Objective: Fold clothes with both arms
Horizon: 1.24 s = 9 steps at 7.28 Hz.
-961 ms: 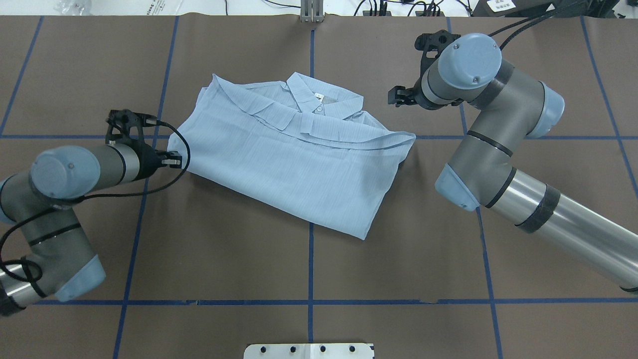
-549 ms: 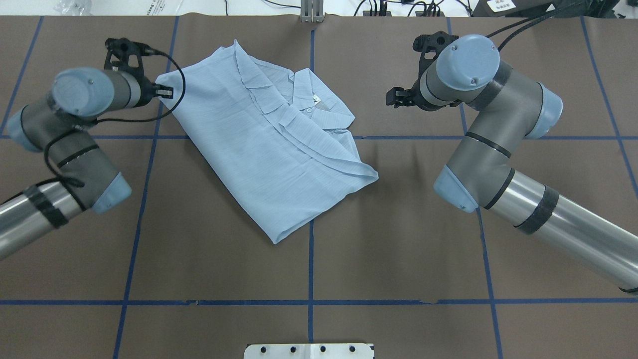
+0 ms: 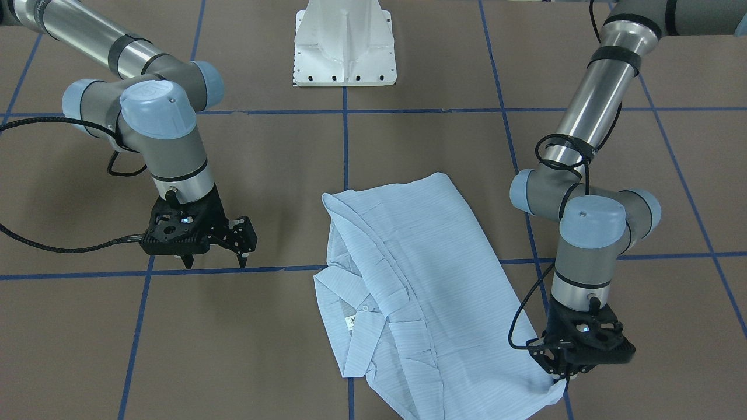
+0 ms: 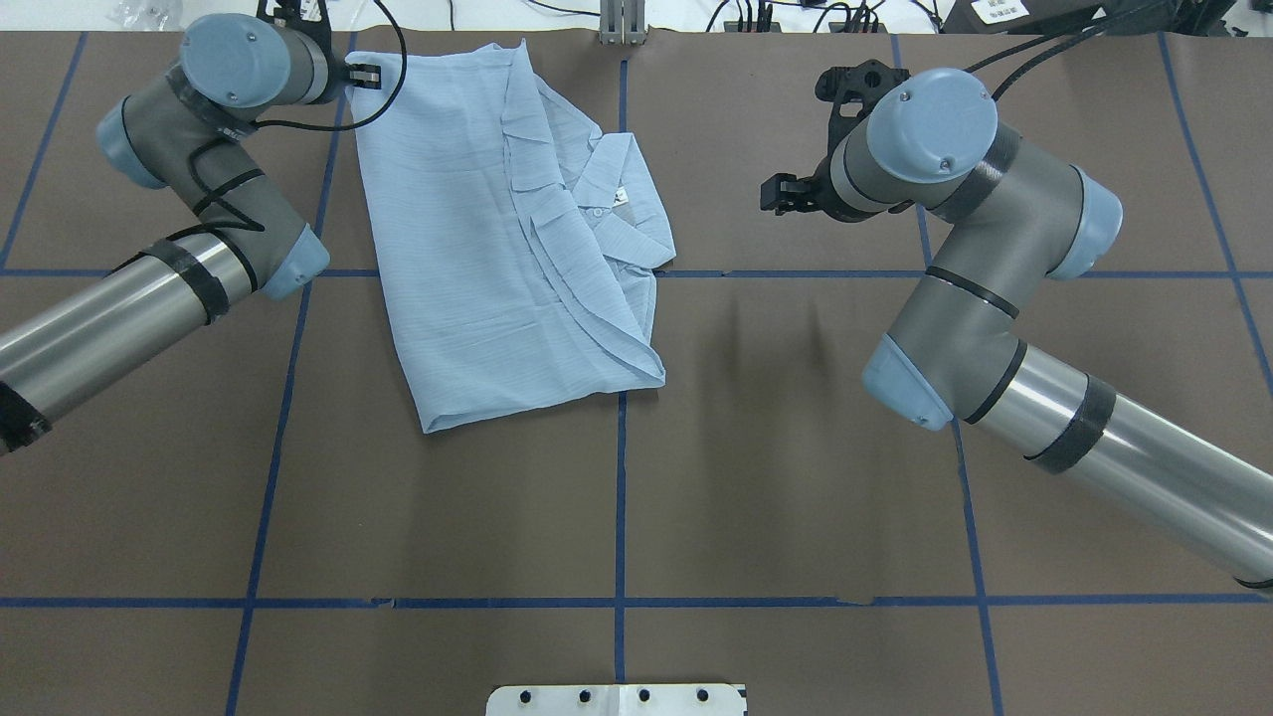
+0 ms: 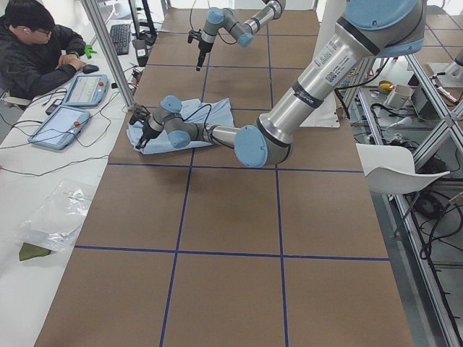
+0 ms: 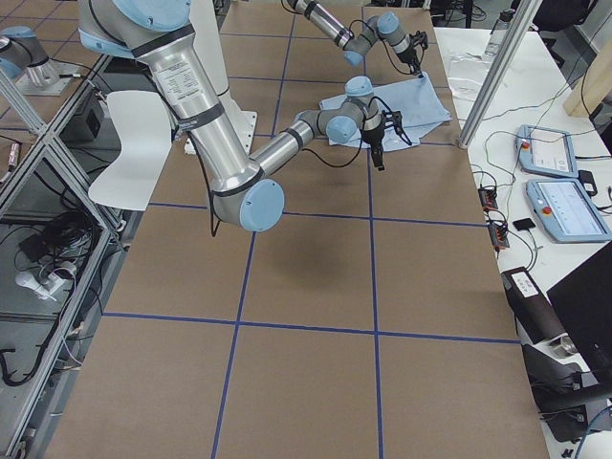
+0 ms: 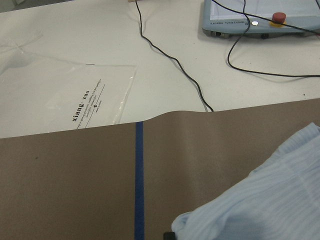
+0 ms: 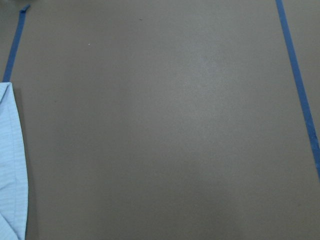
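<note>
Left pincer (image 4: 364, 75): clenched on the shirt's far-left corner, near the desk's far edge; I judge it is holding that corner to square the garment.
Shirt (image 4: 477, 249): part-folded, flat on the desk (image 4: 796, 477), collar up, left of centre.
Right pincer (image 4: 779, 194): released, hovering well apart from the cloth.
Obstacles: cable (image 3: 512, 332) loops beside the held corner; plastic bag (image 7: 60, 100) and pendant (image 7: 260, 15) lie beyond the edge.

Robotics lab: taped-grid table (image 4: 796, 497), teach pendants (image 5: 69, 123), aluminium framing (image 5: 108, 52)

Bright even o/h light; soft shadow by right arm (image 4: 995, 298) on table (image 4: 796, 497); pics sharp.
</note>
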Motion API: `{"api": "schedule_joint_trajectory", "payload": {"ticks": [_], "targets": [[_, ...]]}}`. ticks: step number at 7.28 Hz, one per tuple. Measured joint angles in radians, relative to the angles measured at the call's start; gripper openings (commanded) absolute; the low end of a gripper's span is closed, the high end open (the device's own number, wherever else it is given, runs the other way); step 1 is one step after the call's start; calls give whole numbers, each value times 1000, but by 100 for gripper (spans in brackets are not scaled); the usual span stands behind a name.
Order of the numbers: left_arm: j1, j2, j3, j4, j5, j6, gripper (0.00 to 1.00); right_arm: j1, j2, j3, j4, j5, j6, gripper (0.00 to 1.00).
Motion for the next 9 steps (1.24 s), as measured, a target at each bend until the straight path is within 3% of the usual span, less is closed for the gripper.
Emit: {"api": "schedule_joint_trajectory", "payload": {"ticks": [2,4,6,9], "targets": [[-29,54,-40,-108,-73,-5,100,-31,28,11,-3,-1,118,100],[-59,194,-211,-143,-176,-2,100,-116,81,8,-14,-68,291,100],[-58,282,-330,-147,-196,-15,100,-227,124,-6,-38,-181,460,100],[-52,308,-357,-149,-198,-50,100,-318,233,-107,-155,-271,628,100]]}}
